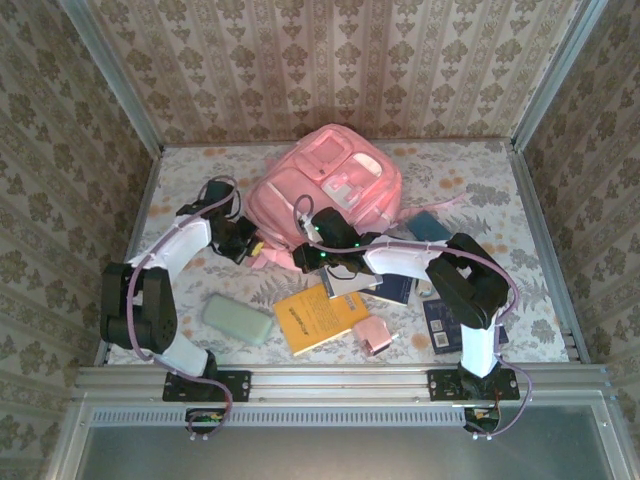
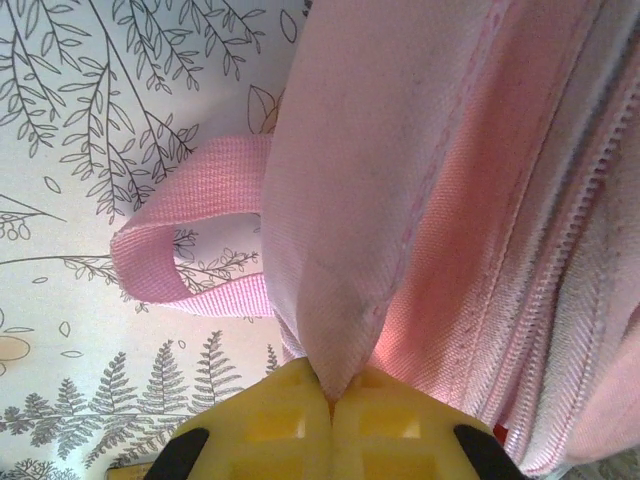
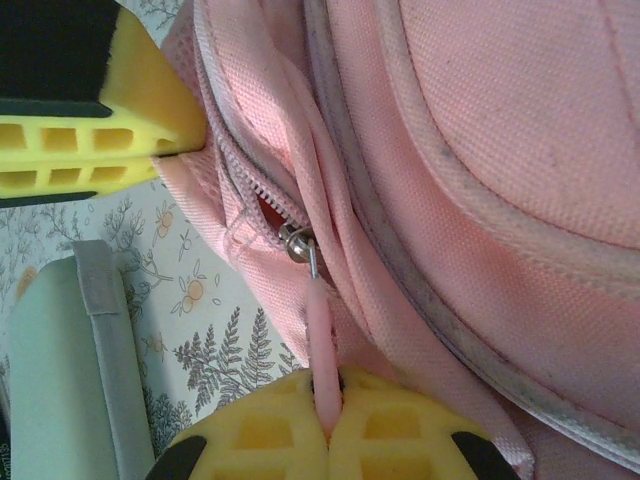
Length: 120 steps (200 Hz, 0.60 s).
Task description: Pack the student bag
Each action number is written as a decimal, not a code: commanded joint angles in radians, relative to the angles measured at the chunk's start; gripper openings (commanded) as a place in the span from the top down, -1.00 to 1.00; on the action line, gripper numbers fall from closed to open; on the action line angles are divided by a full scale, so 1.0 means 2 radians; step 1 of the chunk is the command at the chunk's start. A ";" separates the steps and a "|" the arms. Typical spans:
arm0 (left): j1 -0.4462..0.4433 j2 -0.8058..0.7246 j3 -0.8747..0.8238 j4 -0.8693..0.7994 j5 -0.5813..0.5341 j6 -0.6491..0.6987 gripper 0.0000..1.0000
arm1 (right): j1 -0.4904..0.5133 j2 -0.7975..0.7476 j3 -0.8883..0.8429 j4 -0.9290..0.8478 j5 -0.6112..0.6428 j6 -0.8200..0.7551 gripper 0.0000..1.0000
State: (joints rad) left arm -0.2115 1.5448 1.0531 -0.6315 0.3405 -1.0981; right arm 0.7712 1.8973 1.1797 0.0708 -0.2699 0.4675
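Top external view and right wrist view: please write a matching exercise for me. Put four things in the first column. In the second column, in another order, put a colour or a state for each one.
Column A:
1. student bag
2. book
3. pouch
4. right end effector

Column B:
a. yellow
b. shut on the zip pull
c. pink
d. pale green

Pairs: 1-c; 2-a; 3-d; 4-b
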 commanded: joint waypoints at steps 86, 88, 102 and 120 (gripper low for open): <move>0.019 -0.087 -0.016 0.023 0.038 0.048 0.31 | 0.006 -0.039 0.019 -0.062 0.003 -0.026 1.00; 0.019 -0.090 -0.016 0.022 0.037 0.047 0.30 | 0.006 -0.040 0.019 -0.063 0.004 -0.027 1.00; 0.017 -0.102 -0.015 0.025 0.037 0.044 0.13 | 0.011 -0.047 0.021 -0.064 0.009 -0.033 1.00; 0.011 -0.093 -0.007 0.027 0.043 0.040 0.04 | 0.013 -0.053 0.021 -0.063 0.009 -0.038 1.00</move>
State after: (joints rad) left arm -0.1764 1.3487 1.0298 -0.5926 0.3935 -1.0164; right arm 0.7845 1.8545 1.1973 -0.0437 -0.2695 0.4271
